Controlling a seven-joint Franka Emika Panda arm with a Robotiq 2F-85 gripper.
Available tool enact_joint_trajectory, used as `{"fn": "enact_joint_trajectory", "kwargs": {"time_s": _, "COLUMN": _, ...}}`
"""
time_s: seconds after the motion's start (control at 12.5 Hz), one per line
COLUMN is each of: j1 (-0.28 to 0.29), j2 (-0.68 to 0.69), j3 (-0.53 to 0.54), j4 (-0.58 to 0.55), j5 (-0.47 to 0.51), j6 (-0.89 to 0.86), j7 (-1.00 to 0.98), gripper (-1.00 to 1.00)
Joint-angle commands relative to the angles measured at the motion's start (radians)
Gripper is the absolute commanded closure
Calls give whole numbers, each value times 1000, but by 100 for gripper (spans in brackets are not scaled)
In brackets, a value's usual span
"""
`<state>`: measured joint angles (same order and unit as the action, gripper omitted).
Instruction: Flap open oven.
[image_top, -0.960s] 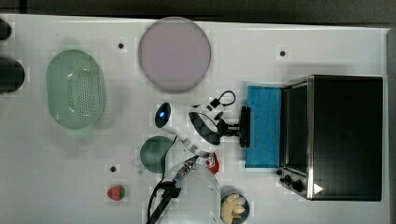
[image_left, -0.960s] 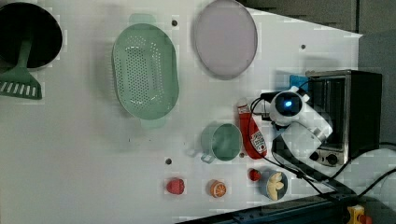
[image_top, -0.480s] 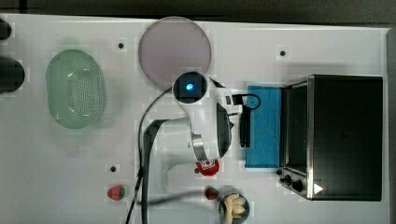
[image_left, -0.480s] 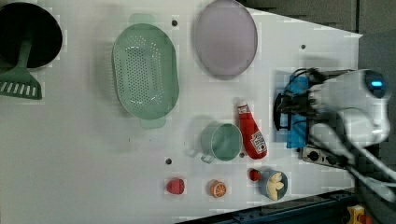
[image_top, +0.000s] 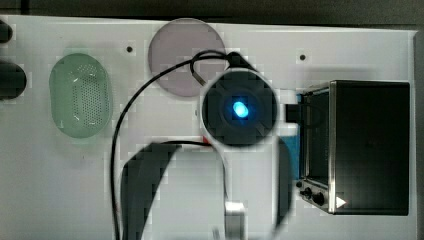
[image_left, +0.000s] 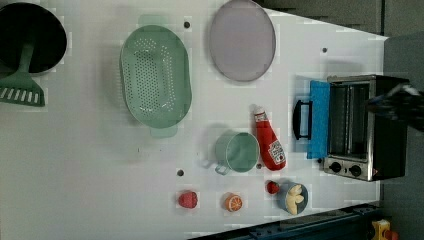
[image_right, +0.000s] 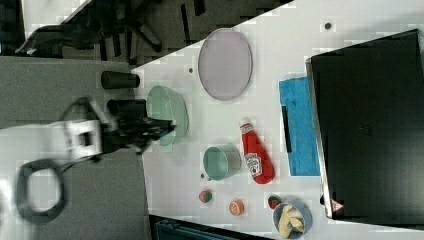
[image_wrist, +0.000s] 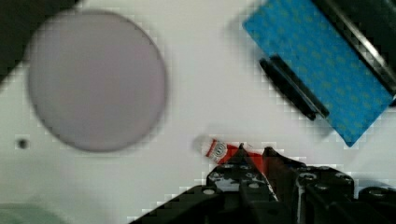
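I see the oven (image_left: 362, 127) at the right of the left view, its blue glass door (image_left: 318, 119) already folded flat onto the worktop (image_left: 100, 165), handle (image_left: 301, 119) outermost. To my eye the flap-open is done. My pincer (image_wrist: 254, 154) sits nearly closed, gripping nothing, clear of the door.

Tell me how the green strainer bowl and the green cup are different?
The strainer bowl is bigger and oval, full of tiny holes. The cup is smaller, round and has solid walls. The strainer bowl has flat tabs at both ends, while the cup has one loop handle. Both are pale green, empty and stand open side up on the white table.
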<state>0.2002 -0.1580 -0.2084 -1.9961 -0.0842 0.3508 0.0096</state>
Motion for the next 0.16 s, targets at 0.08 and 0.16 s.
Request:
{"fn": "enact_joint_trajectory", "kwargs": {"time_s": 0.08, "j1": -4, "j2": -10, "j3": -35, "j4": 64, "j5": 7, "j6": -150, "j7": 66, "gripper": 65}}
{"fn": "enact_joint_trajectory", "kwargs": {"time_s": 0.16, "j1": -4, "j2": -17, "j3": -36, "j4": 83, "j5": 8, "j6": -197, "j7": 97, "gripper": 65}}
